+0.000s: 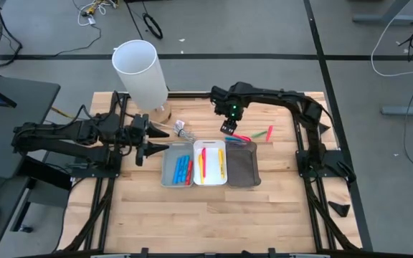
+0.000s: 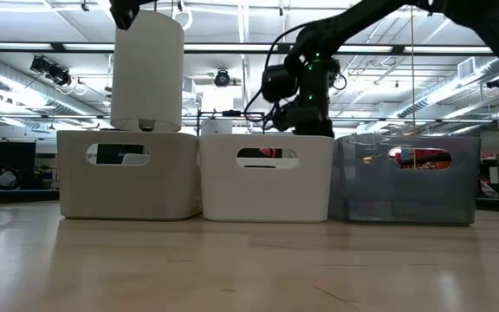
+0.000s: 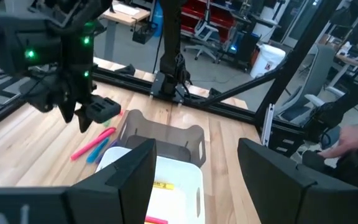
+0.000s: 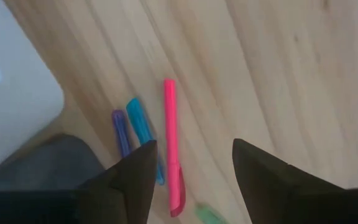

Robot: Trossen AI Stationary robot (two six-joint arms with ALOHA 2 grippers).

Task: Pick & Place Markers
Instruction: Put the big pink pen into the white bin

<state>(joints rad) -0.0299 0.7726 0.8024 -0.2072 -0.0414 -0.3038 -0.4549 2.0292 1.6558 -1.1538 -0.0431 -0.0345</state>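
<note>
Several markers lie on the table just beyond the trays: a pink one (image 4: 171, 143), a blue one (image 4: 143, 140), a purple one (image 4: 120, 132) and a green one (image 1: 260, 134). My right gripper (image 4: 194, 146) hovers open above them, fingers pointing down, touching none; it also shows in the high view (image 1: 229, 129). More markers lie in the light grey tray (image 1: 178, 170) (blue, red) and in the white tray (image 1: 210, 166) (yellow, pink). My left gripper (image 1: 149, 147) waits open beside the light grey tray's left end.
A dark grey tray (image 1: 241, 165) stands to the right of the white one. A tall white cylinder (image 1: 140, 72) stands at the far left of the table. Another pink marker (image 1: 269, 132) lies farther right. A person's hand (image 3: 353, 134) shows beyond the table.
</note>
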